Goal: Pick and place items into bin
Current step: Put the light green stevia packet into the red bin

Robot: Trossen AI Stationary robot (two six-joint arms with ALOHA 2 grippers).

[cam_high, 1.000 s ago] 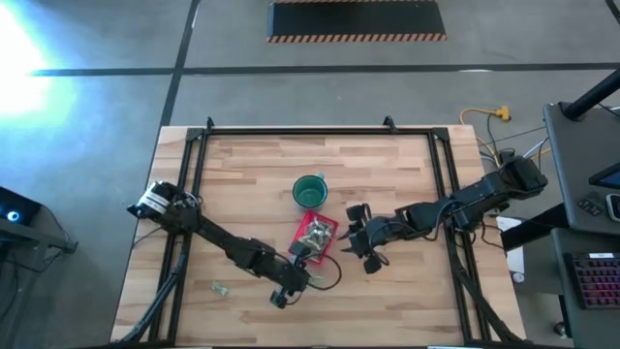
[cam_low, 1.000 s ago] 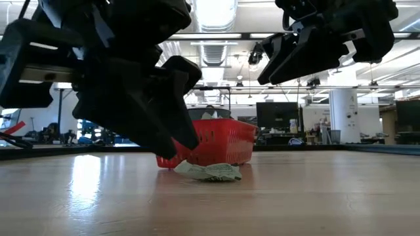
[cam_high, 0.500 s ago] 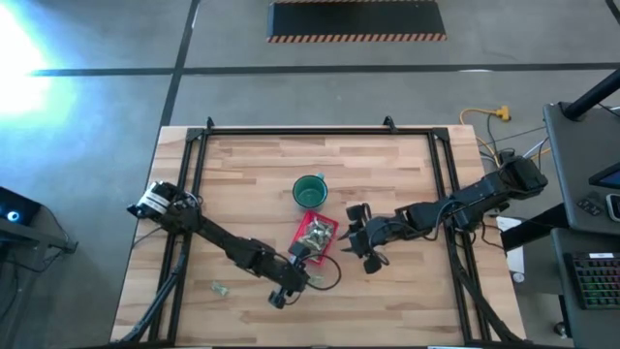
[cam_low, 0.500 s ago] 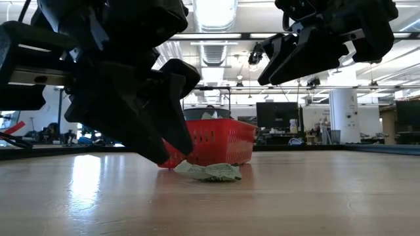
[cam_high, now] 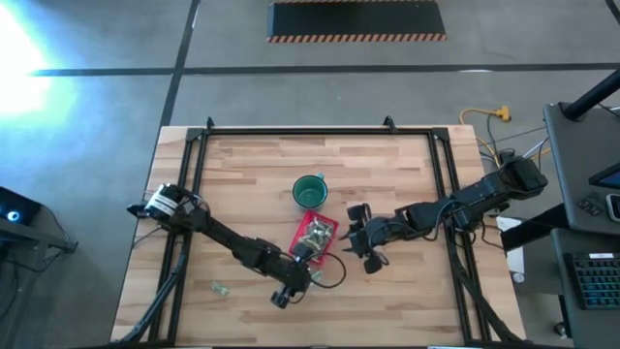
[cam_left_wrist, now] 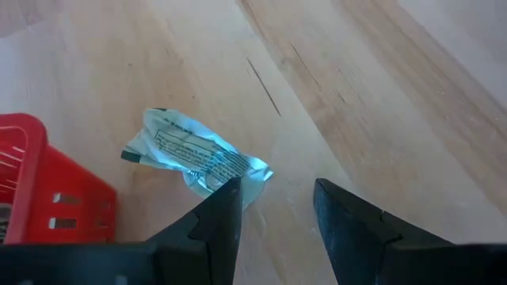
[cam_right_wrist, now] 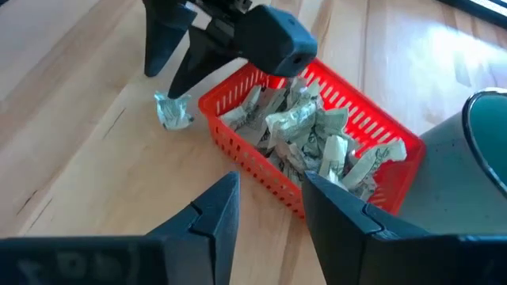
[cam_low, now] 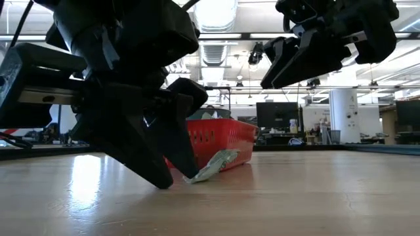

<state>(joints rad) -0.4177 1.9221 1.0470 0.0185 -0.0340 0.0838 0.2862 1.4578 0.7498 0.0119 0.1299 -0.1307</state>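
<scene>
Red plastic marks the bin (cam_high: 318, 231), sitting near the middle of the table (cam_high: 252, 174) with the green cup (cam_high: 309, 190) just beside it at 11 o'clock. It already holds a heap of wrapped pieces.

A second ago a wrapped piece (cam_low: 211, 165) lay flat on the wood at the bin's near corner; now the end toward the bin is tipped up, the low end pressed by a finger of the left claw (cam_left_wrist: 273, 214), which has pressed down to the table. Its fingers are spread, one touching the wrapper, nothing pinched yet. The pick has begun but is not secured.

Another piece (cam_high: 221, 288) lies well apart at 8 o'clock. The right claw (cam_right_wrist: 265, 202) hovers spread at the bin's 3 o'clock, empty.
</scene>
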